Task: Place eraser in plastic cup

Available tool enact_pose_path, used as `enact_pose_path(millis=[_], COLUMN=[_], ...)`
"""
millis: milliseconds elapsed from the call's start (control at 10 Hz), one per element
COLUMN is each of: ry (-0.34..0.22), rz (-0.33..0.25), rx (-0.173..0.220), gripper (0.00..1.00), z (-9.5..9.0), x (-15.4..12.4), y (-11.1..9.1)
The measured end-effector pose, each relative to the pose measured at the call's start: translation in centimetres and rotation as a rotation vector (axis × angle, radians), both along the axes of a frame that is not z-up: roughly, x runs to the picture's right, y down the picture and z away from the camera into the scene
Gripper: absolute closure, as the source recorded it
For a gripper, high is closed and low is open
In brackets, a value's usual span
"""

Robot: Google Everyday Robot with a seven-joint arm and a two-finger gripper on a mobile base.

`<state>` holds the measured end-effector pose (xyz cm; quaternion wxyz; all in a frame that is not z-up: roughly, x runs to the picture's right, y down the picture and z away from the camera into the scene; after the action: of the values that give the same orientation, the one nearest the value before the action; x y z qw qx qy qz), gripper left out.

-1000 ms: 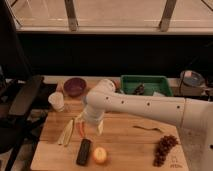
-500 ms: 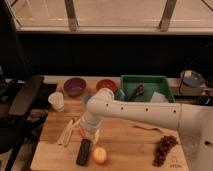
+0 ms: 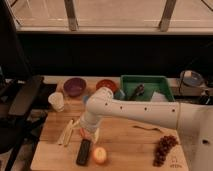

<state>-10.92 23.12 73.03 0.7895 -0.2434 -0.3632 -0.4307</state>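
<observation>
The tool hung spread, holding nothing, just above the flat black oblong eraser, which lay on the wooden counter beside an orange fruit. The small light-blue plastic cup stood well apart, beside the green bin. The corner mark was unreadable.

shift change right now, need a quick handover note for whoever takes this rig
Hand: open, empty, low over the wooden board, just behind the eraser.
Eraser: flat near the board's front edge, beside the orange fruit, not gripped.
Plastic cup: at the back, between red bowl and green bin.
Done: hand lined up at eraser. Left: grasp, lift, carry to cup, drop in.
</observation>
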Motion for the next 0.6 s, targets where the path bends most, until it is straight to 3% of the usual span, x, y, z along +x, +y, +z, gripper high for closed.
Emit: enact_pose_path(millis=[300,400,600], ry=[0.006,0.011,0.02], rz=[-0.041,-0.052,-0.055], rx=[-0.042,-0.08,-0.126], gripper=[0.23,0.23,0.24], z=[2.8,3.9,4.2], x=[-0.3,-0.3,0.0], y=[2.8,4.2,5.5])
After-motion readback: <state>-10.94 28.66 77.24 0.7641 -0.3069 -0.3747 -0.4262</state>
